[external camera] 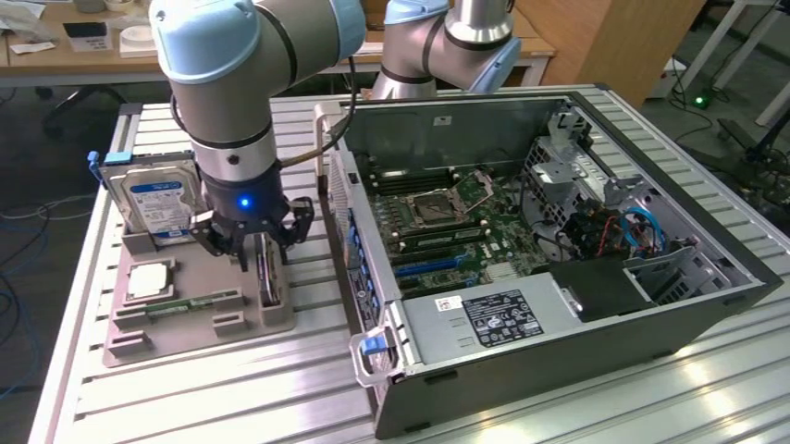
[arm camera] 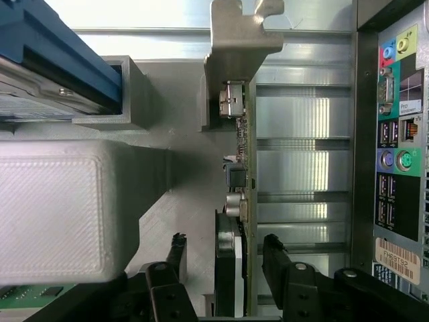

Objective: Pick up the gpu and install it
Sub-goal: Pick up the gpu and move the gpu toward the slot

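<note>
One gpu (arm camera: 242,134) on edge between the two spread fingers (arm camera: 177,247) of one gripper (arm camera: 224,251), apparently without contact.

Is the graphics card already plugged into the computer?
No, the card stands on edge in the grey holder outside the computer case, with the open end effector straddling it.

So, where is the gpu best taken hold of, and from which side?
Probably take the gpu by its top edge from above, pinching across its flat faces. It stands on edge in the tray, bracket at one end; the open hand straddles it.
</note>
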Controlling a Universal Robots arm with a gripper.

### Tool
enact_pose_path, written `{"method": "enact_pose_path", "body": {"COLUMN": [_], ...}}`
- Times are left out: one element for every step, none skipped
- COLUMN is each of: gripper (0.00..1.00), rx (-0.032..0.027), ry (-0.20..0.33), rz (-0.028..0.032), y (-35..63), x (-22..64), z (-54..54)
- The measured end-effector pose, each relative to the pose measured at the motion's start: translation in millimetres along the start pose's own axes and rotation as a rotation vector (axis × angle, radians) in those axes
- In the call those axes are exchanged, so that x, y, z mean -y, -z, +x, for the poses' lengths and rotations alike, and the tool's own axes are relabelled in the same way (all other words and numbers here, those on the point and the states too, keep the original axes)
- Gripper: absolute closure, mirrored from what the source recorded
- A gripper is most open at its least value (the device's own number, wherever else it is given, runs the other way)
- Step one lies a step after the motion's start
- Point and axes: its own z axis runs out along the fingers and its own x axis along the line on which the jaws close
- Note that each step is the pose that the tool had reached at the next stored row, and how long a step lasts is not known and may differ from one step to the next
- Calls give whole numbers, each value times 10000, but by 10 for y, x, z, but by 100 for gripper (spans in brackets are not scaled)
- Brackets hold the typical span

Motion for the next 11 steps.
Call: {"method": "enact_pose_path", "body": {"gripper": [49, 49, 49, 55, 55, 61, 61, 61, 61, 61, 61], "rx": [0, 0, 0, 0, 0, 0, 0, 0, 0, 0, 0], "ry": [0, 0, 0, 0, -1, 0, 0, 0, 0, 0, -1], "rz": [-1, -1, 0, 0, -1, -1, 0, 0, 0, 0, 0], "y": [0, 0, 0, 0, 0, 0, 0, 0, 0, 0, 0], "x": [0, 0, 0, 0, 0, 0, 0, 0, 0, 0, 0], "z": [0, 0, 0, 0, 0, 0, 0, 0, 0, 0, 0]}}
